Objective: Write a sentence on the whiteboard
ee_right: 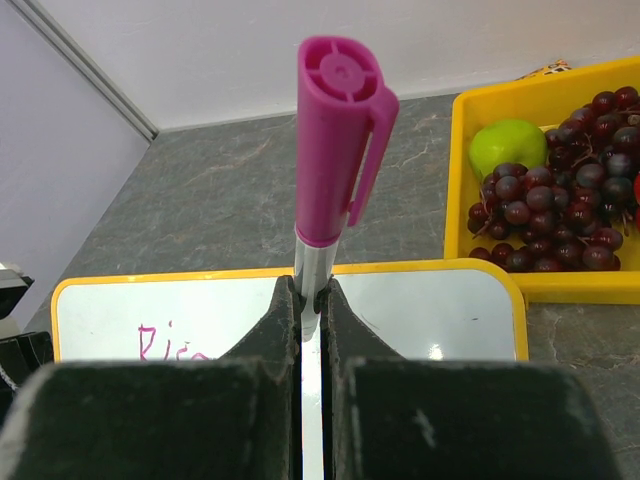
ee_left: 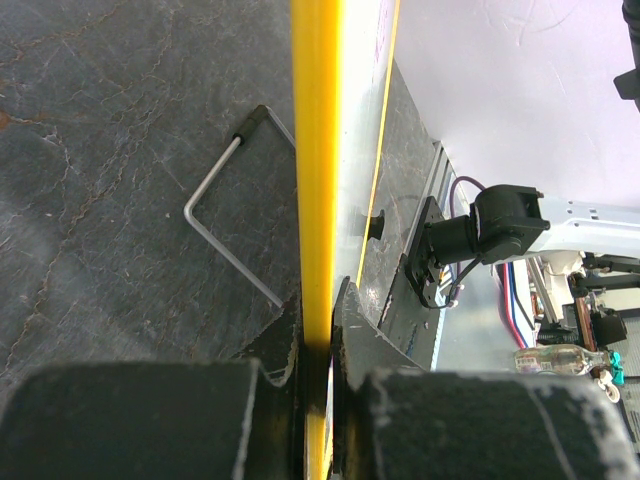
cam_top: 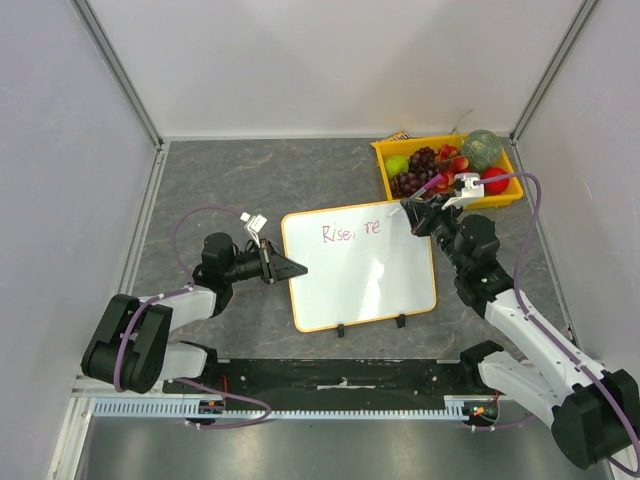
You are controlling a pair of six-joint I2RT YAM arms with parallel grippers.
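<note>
While the left jaws clamp its left rim, the whiteboard [cam_top: 365, 285] stands on the grey surface [cam_top: 230, 180].
Two black clips [cam_top: 341, 329] sit on its bottom edge; farther up, the right jaws grip a pink-capped marker [ee_right: 337, 140] over the top right corner, just beside the sentence [cam_top: 352, 231], reading "Rise, re"; a yellow fruit tray [cam_top: 384, 166] stands beyond.

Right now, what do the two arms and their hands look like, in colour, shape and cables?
Both arms, the left arm and the right arm, have white links between bulky black joints. A thin purple cable loops along each. The left hand and the right hand are black, with two wedge-shaped fingers tapering to the tips.
</note>
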